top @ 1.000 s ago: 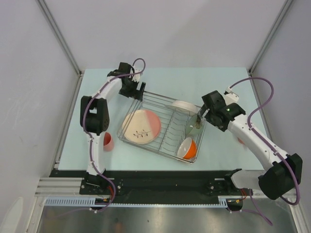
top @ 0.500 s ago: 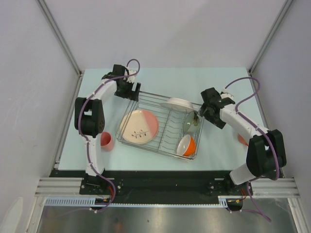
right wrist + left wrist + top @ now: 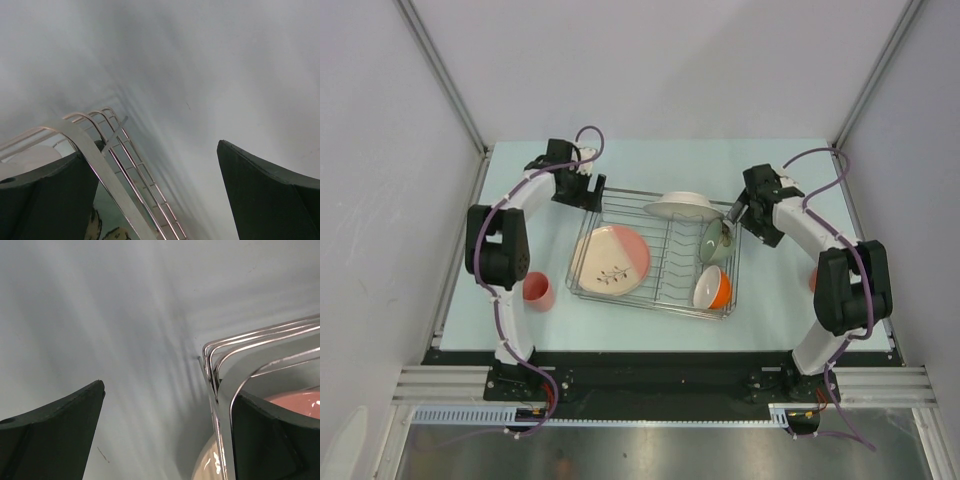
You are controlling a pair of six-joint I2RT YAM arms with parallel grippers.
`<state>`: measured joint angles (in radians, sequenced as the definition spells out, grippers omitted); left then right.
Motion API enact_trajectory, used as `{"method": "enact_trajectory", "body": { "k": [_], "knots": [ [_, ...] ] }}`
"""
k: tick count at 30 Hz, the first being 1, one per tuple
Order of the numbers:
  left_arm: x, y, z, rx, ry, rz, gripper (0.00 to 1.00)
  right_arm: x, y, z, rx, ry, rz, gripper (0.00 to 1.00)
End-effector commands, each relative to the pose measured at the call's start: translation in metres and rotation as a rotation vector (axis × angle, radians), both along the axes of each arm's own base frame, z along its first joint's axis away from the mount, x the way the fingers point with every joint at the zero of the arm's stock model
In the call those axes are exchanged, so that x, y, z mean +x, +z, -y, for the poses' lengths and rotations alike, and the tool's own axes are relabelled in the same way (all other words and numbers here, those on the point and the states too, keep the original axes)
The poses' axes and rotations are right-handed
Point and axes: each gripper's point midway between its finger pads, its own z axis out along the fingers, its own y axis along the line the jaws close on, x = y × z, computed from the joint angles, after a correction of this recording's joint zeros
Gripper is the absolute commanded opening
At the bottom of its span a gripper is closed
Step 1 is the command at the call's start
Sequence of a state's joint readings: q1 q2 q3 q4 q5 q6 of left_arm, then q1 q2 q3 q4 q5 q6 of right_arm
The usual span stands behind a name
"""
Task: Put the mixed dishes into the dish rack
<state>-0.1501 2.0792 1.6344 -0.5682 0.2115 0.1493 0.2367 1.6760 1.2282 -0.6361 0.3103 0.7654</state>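
Note:
The silver wire dish rack [image 3: 660,262] sits mid-table. In it a pinkish-white plate [image 3: 612,260] lies flat, a second plate [image 3: 678,207] rests at the far rim, a pale green bowl [image 3: 715,240] stands on edge and an orange bowl [image 3: 712,288] leans at the near right corner. A coral-pink cup [image 3: 538,291] stands on the table left of the rack. My left gripper [image 3: 590,190] is open at the rack's far left corner; the rim [image 3: 215,355] lies against its right finger [image 3: 270,435]. My right gripper [image 3: 735,212] is open astride the far right rim [image 3: 130,150].
A small orange object [image 3: 812,281] shows partly behind the right arm near the table's right edge. White walls with metal corner posts enclose the pale blue table [image 3: 660,160]. The black rail with both arm bases runs along the near edge.
The rack has turned from skewed to nearly square with the table and shifted a little right. The right arm has swung farther back with the rack's far right corner. The dishes moved with it.

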Motion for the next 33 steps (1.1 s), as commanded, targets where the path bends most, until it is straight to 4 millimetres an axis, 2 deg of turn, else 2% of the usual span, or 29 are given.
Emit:
{"method": "enact_trajectory", "body": {
  "k": [1,5,6,9,10,12,13,15,16,19,20,21,22,23,25,26,27,29,30,32,33],
  "knots": [
    [-0.036,-0.026,-0.022,0.088,-0.003,-0.105,1.00,0.028,0.015,0.020,-0.004,-0.035,0.067,1.00],
    [-0.040,-0.027,-0.022,0.091,-0.006,-0.109,1.00,0.025,0.038,0.011,0.046,-0.006,0.113,1.00],
    [-0.040,-0.027,-0.023,0.092,-0.005,-0.107,1.00,0.022,0.051,0.006,0.059,0.012,0.142,1.00],
    [-0.041,-0.028,-0.023,0.093,-0.003,-0.112,1.00,0.013,0.071,0.003,0.087,0.013,0.178,1.00],
    [-0.041,-0.028,-0.023,0.094,-0.002,-0.110,1.00,0.010,0.088,0.005,0.089,0.011,0.218,1.00],
    [-0.042,-0.027,-0.024,0.096,-0.001,-0.110,1.00,0.004,0.107,0.011,0.086,-0.010,0.265,1.00],
    [-0.042,-0.026,-0.024,0.097,-0.002,-0.108,1.00,-0.001,0.129,0.015,0.088,-0.017,0.323,1.00],
    [-0.043,-0.026,-0.023,0.094,-0.001,-0.111,1.00,-0.004,0.154,0.015,0.095,-0.020,0.405,1.00],
    [-0.042,-0.023,-0.022,0.086,-0.004,-0.107,1.00,-0.011,0.177,0.008,0.111,0.006,0.472,1.00],
    [-0.041,-0.010,-0.019,0.069,-0.006,-0.103,1.00,-0.018,0.209,-0.024,0.173,0.114,0.575,1.00],
    [-0.043,-0.002,-0.018,0.057,-0.008,-0.105,1.00,-0.028,0.220,-0.058,0.193,0.201,0.609,1.00],
    [-0.037,0.010,-0.019,0.049,-0.002,-0.082,1.00,-0.034,0.223,-0.076,0.186,0.254,0.623,1.00],
    [-0.036,0.019,-0.019,0.037,-0.001,-0.071,1.00,-0.042,0.224,-0.097,0.190,0.304,0.628,1.00],
    [-0.039,0.032,-0.018,0.025,-0.004,-0.065,1.00,-0.053,0.217,-0.132,0.191,0.382,0.617,1.00],
    [-0.037,0.053,-0.021,0.012,-0.004,-0.035,1.00,-0.068,0.209,-0.169,0.201,0.458,0.603,1.00],
    [-0.041,0.059,-0.020,0.001,-0.012,-0.041,1.00,-0.084,0.204,-0.196,0.192,0.525,0.599,1.00],
    [-0.041,0.075,-0.021,-0.009,-0.012,-0.011,1.00,-0.085,0.189,-0.210,0.173,0.547,0.572,1.00],
    [-0.049,0.089,-0.022,-0.038,-0.021,-0.015,1.00,-0.095,0.176,-0.235,0.188,0.596,0.549,1.00],
    [-0.052,0.102,-0.022,-0.047,-0.025,0.006,1.00,-0.094,0.158,-0.244,0.186,0.598,0.507,1.00],
    [-0.061,0.112,-0.025,-0.068,-0.029,0.002,1.00,-0.096,0.141,-0.258,0.216,0.614,0.462,1.00],
    [-0.066,0.123,-0.025,-0.086,-0.038,0.016,1.00,-0.096,0.124,-0.265,0.215,0.625,0.426,1.00]
  ]
}}
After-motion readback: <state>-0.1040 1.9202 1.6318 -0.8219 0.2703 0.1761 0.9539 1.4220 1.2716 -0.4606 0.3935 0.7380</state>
